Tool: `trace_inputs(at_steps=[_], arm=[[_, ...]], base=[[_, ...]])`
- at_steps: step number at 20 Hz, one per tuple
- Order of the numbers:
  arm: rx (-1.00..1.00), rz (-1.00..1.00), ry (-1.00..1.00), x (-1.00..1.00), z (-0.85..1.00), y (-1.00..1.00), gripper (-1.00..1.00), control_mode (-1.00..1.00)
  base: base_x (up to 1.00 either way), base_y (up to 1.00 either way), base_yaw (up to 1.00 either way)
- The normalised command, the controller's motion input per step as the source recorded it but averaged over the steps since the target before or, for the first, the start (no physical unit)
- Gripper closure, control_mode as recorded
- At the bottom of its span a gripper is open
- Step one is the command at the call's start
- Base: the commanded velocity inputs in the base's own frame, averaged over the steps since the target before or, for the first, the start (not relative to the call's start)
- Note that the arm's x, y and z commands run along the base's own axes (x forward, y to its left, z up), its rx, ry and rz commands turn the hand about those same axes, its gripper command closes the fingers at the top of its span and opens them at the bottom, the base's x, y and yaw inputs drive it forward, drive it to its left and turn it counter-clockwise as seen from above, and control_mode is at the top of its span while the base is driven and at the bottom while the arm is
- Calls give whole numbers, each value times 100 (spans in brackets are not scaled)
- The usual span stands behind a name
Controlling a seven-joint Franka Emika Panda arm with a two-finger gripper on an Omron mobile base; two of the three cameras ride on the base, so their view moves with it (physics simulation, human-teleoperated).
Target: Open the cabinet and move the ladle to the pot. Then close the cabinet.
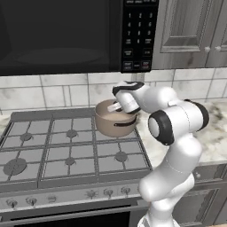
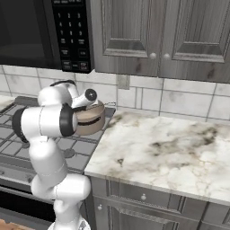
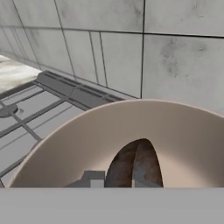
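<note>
Ladle [image 3: 133, 164] lies inside pot [image 1: 114, 122], cabinet [image 2: 157, 36] doors shut.

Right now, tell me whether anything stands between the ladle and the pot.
Nothing visible does. In the hand view a dark curved shape, apparently the ladle, lies within the open rim of the pot, with no lid or other object over it.

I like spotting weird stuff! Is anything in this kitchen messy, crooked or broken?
Nothing stands out. The round tan-brown metal pot sits upright on the grey gas stove, the dark grey wood-grain cabinet doors are shut, and the marbled counter shows no spills.
</note>
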Motion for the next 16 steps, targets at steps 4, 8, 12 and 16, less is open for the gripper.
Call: trace_inputs(at_steps=[4,8,12,16], arm=[[0,0,0,26,-4,13,100,-100],[0,0,0,29,-5,20,100,-100],[0,0,0,31,-13,15,100,-100],[0,0,0,37,-18,4,100,-100]], base=[[0,0,0],[0,0,0],[0,0,0],[0,0,0]])
